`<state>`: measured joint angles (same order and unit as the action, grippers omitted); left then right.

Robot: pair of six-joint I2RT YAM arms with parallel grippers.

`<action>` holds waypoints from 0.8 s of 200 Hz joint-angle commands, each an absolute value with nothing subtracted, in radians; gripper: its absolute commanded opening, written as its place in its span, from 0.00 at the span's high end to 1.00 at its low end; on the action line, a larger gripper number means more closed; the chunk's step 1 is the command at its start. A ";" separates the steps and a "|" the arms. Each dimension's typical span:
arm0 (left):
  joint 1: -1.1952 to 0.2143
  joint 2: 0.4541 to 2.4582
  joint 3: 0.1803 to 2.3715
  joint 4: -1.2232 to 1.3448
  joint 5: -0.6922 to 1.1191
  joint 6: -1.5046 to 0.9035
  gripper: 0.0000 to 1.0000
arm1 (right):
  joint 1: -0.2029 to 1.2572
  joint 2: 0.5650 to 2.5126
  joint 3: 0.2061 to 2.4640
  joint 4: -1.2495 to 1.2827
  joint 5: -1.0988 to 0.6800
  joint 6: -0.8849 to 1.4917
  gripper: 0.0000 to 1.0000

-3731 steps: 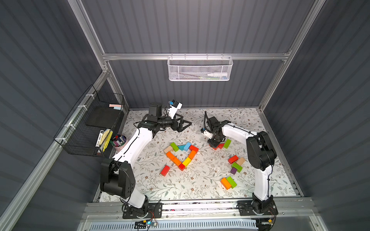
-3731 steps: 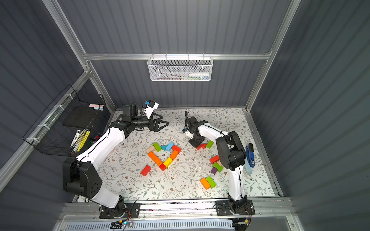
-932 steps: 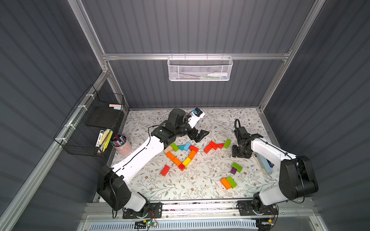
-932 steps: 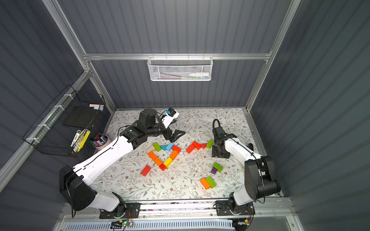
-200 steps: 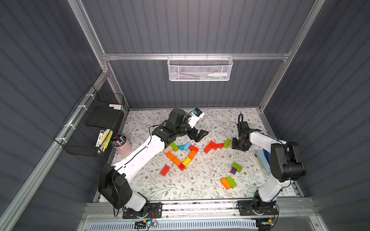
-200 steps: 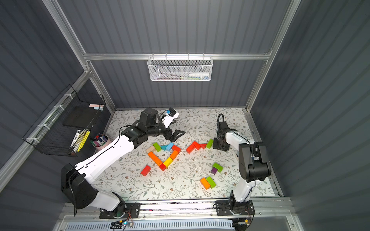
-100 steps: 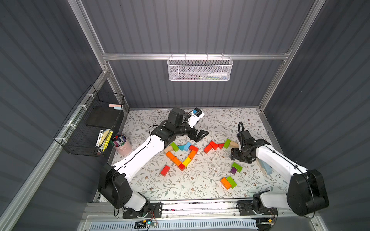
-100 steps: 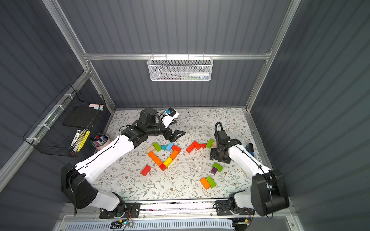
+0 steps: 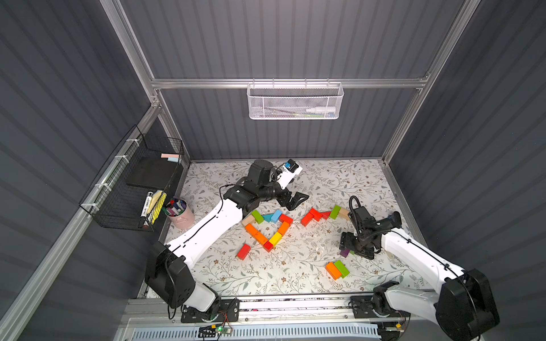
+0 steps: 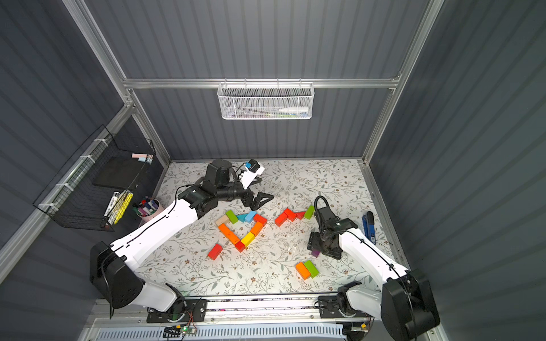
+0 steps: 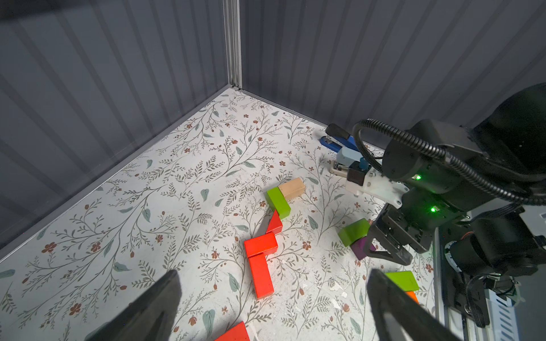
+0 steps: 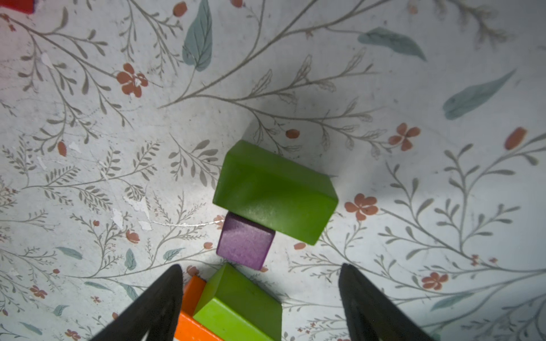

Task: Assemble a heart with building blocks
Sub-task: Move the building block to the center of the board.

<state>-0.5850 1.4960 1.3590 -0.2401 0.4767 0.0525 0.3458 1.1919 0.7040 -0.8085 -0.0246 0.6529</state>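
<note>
The building blocks form a partial heart outline [image 9: 267, 231] of tan, green, teal, blue, red, orange and yellow pieces in both top views. A second run lies to its right: red bricks [image 9: 310, 217], a red wedge, a green brick [image 11: 279, 202] and a tan brick [image 11: 292, 187]. My left gripper [image 9: 295, 199] hovers open behind the heart with nothing in it [image 11: 273, 276]. My right gripper [image 12: 260, 268] points down, open and empty, over a purple cube [image 12: 243, 249] that touches a green brick [image 12: 274, 192]. An orange and green pair [image 9: 336, 269] lies in front of them.
A loose red brick [image 9: 243, 251] lies front left of the heart. A blue stapler [image 10: 369, 227] lies by the right wall. A pink cup of markers [image 9: 178, 212] and a black wire basket [image 9: 133, 189] are on the left. A white mesh basket [image 9: 295, 100] hangs on the back wall.
My right gripper let go of the tan brick beside the green one, opened wider and moved forward to above the purple cube. The left arm has moved a little to the right.
</note>
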 commanded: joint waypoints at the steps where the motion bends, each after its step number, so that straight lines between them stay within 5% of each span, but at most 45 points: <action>1: -0.580 1.495 1.368 -0.245 0.492 0.048 0.01 | 0.348 1.207 0.697 -0.755 -0.012 0.680 0.15; 160: -0.580 1.518 1.370 -0.248 0.488 0.049 0.01 | 0.449 1.460 0.835 -0.529 -0.207 0.582 0.22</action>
